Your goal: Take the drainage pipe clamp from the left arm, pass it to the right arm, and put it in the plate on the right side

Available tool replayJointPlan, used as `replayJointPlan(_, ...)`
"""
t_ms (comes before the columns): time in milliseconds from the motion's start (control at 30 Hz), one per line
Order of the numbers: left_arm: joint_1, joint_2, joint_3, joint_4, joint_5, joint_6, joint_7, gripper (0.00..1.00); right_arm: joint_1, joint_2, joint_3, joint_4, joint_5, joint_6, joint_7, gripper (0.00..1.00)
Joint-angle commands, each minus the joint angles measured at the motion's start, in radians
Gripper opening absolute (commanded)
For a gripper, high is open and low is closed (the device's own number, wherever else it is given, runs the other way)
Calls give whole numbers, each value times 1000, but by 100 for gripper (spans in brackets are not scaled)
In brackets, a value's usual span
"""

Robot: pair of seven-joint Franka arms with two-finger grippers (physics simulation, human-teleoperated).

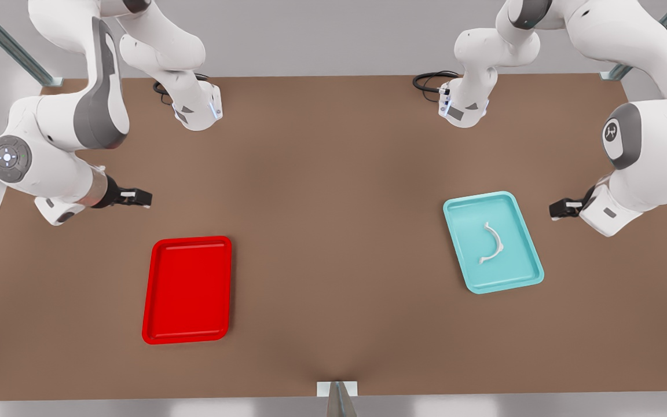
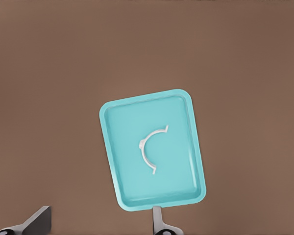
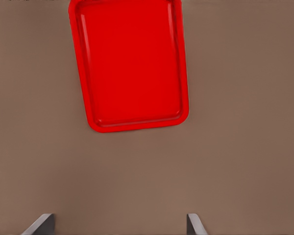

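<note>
The drainage pipe clamp (image 1: 501, 244), a thin white half-ring, lies flat in a teal tray (image 1: 472, 226) on the front view's right. In the left wrist view the clamp (image 2: 143, 147) rests near the middle of that tray (image 2: 132, 171). My left gripper (image 1: 559, 208) hovers open just outside the tray's right side, its fingers (image 2: 39, 221) wide apart and holding nothing. The red plate (image 1: 189, 289) lies bare on the front view's left. My right gripper (image 1: 142, 198) hangs open above the table behind the plate (image 3: 132, 63), fingers (image 3: 193, 224) spread.
The brown table (image 1: 333, 202) stretches between the two trays. Both arm bases stand at the far edge, with black cables (image 1: 429, 81) beside them. A small metal bracket (image 1: 337, 391) sits at the near edge.
</note>
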Motion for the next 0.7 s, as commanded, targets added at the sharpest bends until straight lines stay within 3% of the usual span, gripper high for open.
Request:
replayJointPlan(0, -12, -1, 0, 0, 6, 37, 23, 100, 5, 9, 0, 3, 15, 72, 7, 100)
replayJointPlan(100, -95, 131, -1, -13, -25, 136, -130, 100, 8, 8, 2, 3, 15, 65, 10, 100)
replayJointPlan(200, -108, 162, -6, -305, -72, 546, -49, 100, 8, 9, 2, 6, 15, 66, 10, 100)
replayJointPlan(400, -82, 165, -4, -406, -135, 609, 298, 100, 20, 81, 4, 3, 12, 103, 16, 100)
replayJointPlan(500, -66, 100, 5, -524, -135, 643, 295, 100, 44, 110, 8, 7, 13, 171, 30, 100)
replayJointPlan(567, -51, 33, 5, -683, -135, 774, 270, 100, 34, 117, 7, 7, 17, 169, 29, 100)
replayJointPlan(667, -49, 1, 3, -756, -141, 807, 37, 100, 20, 126, -6, 19, 15, 174, 10, 100)
